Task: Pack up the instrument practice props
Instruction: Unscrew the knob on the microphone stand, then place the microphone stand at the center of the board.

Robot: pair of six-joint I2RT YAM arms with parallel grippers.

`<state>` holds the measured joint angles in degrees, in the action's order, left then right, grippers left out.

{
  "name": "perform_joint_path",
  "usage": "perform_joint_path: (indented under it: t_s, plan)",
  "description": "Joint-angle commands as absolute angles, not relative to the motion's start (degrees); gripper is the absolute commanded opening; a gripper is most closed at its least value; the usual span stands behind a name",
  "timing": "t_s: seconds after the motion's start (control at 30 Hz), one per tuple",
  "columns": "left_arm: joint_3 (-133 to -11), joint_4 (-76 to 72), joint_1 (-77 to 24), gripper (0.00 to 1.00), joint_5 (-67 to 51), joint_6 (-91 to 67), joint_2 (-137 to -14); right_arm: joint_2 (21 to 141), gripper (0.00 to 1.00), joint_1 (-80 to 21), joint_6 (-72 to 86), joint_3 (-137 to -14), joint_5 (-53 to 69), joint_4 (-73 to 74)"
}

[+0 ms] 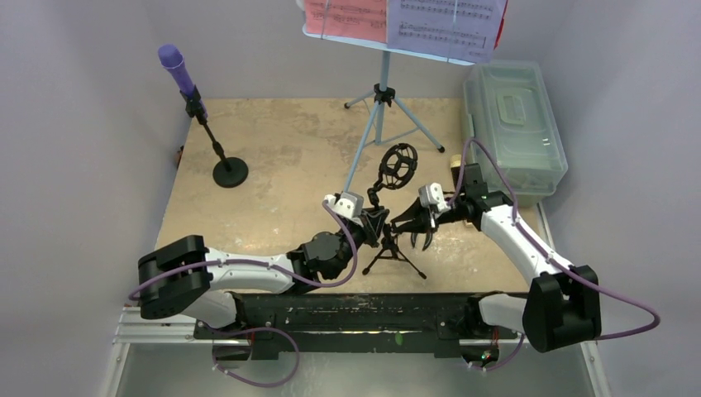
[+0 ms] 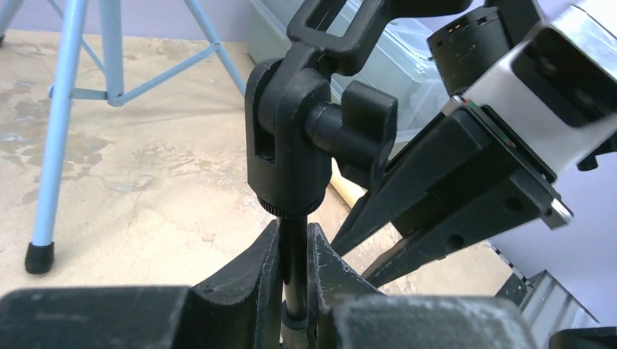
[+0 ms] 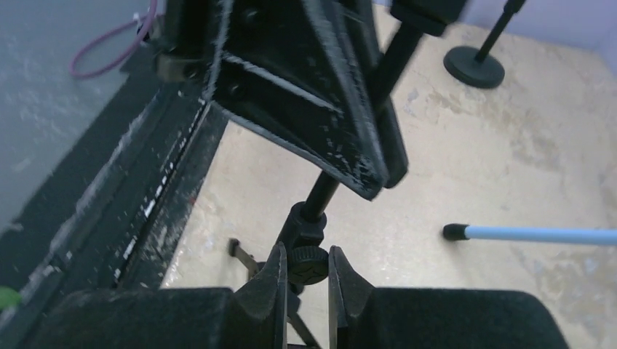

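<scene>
- Progress, as I judge it: packing has barely begun. The translucent lidded box (image 1: 537, 157) at 2 o'clock has its lid down, and I can make out no prop inside.
- I'm on the black mic tripod (image 1: 388, 248), standing at 6 o'clock near the arm bases, legs spread, ring holder upright.
- My left gripper (image 2: 293, 247) is clamped on the tripod's thin shaft just under the swivel head.
- My right gripper (image 3: 306, 251) has its jaws drawn in on either side of the small collar knob lower on the shaft and seems to pinch it.
- Left to pack:
  - the purple microphone (image 1: 172, 62) at 10 o'clock, clipped on its round-base pole (image 1: 230, 171)
  - the light-blue music stand (image 1: 382, 116) at 12 o'clock, carrying a red page (image 1: 343, 15) and a lavender page (image 1: 446, 21)
- Count: one tripod, one purple microphone, one pole, one music stand, two pages, one box.
- A cream rod-like piece (image 2: 342, 190) lies beyond the right gripper; possibly the cream microphone, I cannot confirm.
</scene>
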<state>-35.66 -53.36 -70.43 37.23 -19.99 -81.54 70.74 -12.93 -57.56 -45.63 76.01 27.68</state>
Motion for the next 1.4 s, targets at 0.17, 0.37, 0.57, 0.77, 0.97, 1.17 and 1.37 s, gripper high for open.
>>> perform_joint_path:
  t_s: [0.17,0.37,0.57,0.77,0.97,1.17,1.37]
  plan:
    - [-38.0,-57.2,-69.7,0.00,38.0,-20.1,-79.7,69.5,0.35,-13.2,-89.2,-44.7,79.4,50.3]
    - [-38.5,-56.9,-69.7,0.00,37.3,-17.8,-79.8,69.3,0.66,-11.9,-90.7,-46.0,80.3,53.6]
    - [-38.5,-57.2,-69.7,0.00,37.0,-12.1,-79.8,68.5,0.83,-8.6,-78.1,-49.2,80.4,50.3]
    - [-39.0,-57.9,-69.7,0.00,35.9,-3.3,-79.7,66.9,0.88,-3.9,-73.8,-50.2,80.8,49.1]
    - [-38.1,-59.7,-69.7,0.00,38.3,6.7,-82.2,65.9,0.91,-1.2,-72.4,-49.9,80.1,47.9]
    - [-36.8,-58.4,-69.7,0.03,37.9,4.8,-83.1,66.0,0.93,-0.8,-71.0,-49.8,78.6,46.5]
    - [-36.1,-51.5,-69.7,0.64,37.3,-1.4,-80.2,66.1,0.94,-0.5,-70.2,-49.7,77.7,45.7]
